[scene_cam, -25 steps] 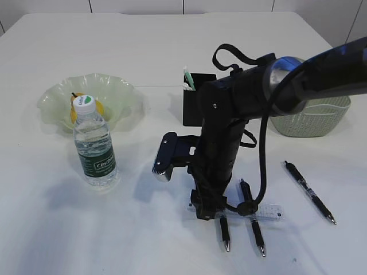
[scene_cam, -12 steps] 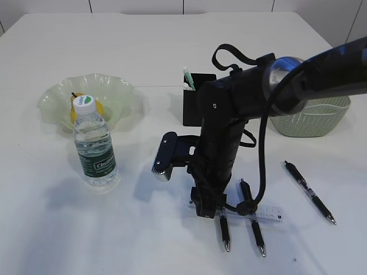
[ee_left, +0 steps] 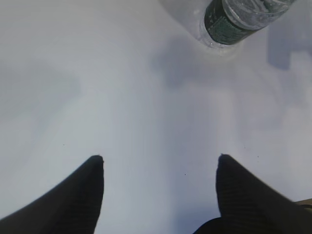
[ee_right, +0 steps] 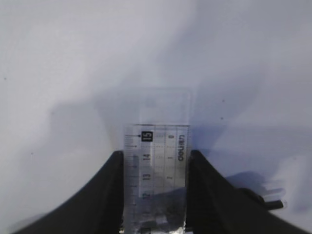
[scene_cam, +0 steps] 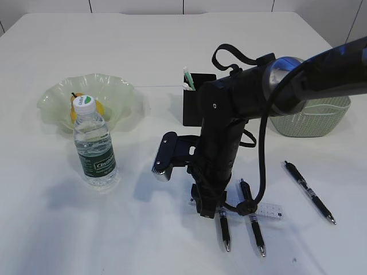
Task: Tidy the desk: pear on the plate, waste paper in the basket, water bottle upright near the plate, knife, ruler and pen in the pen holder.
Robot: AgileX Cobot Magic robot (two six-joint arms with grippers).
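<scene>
White worktop (scene_cam: 143,51), matte, plain, fills nearly all of the exterior view; rounded far corners. Pale wall panels (scene_cam: 137,6) behind its far edge, split by thin dark vertical seams. Tiny dark speck (scene_cam: 295,259) on worktop near front right. Soft grey shadows.

Your right claw (ee_right: 155,195), bottom centre: fingers (ee_right: 105,195) pressed against both edges of clear ruler (ee_right: 156,165); white table (ee_right: 73,58) behind.

We see a clear plastic ruler (ee_right: 157,161) with black markings, a white-capped, green-labelled water bottle (scene_cam: 93,143), a pale green wavy plate (scene_cam: 120,94).
</scene>
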